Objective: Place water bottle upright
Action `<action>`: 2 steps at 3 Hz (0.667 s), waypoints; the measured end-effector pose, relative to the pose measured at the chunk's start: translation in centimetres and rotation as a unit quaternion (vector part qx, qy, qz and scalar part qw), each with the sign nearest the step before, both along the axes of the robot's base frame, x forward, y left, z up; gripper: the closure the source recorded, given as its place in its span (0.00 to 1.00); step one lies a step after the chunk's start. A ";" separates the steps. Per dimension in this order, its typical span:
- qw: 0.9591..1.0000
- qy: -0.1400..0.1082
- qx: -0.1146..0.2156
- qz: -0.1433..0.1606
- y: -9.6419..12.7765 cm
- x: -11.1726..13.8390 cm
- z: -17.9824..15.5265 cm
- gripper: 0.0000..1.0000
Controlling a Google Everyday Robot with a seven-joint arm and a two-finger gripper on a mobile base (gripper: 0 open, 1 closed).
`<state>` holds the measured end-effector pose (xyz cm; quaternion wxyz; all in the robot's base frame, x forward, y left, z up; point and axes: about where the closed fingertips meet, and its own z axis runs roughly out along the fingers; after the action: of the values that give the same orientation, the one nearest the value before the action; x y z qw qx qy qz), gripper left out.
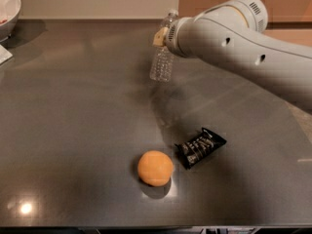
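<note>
The water bottle point(161, 65) is clear and ribbed with a white cap. It stands nearly upright, tilted slightly, at the back middle of the dark table point(73, 130), with its base at or just above the surface. My gripper point(165, 35) holds it around the middle, well below the cap. One tan finger pad point(159, 36) shows on the bottle's left side. The other finger is hidden behind the white arm, which reaches in from the right.
An orange point(155, 168) lies at the front middle of the table. A black snack packet point(200, 146) lies just to its right. A white bowl point(7, 9) stands at the back left corner, with a white object point(3, 55) below it at the left edge.
</note>
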<state>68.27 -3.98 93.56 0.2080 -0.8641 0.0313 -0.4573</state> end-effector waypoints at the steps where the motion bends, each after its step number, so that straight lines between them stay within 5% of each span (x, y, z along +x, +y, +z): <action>1: 0.999 -0.040 0.021 0.011 0.9 0.5 2.2 1.00; 2: 0.999 -0.044 0.017 0.013 0.9 0.5 2.3 1.00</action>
<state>68.75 -3.10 95.90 0.2300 -0.8400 0.0189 -0.4912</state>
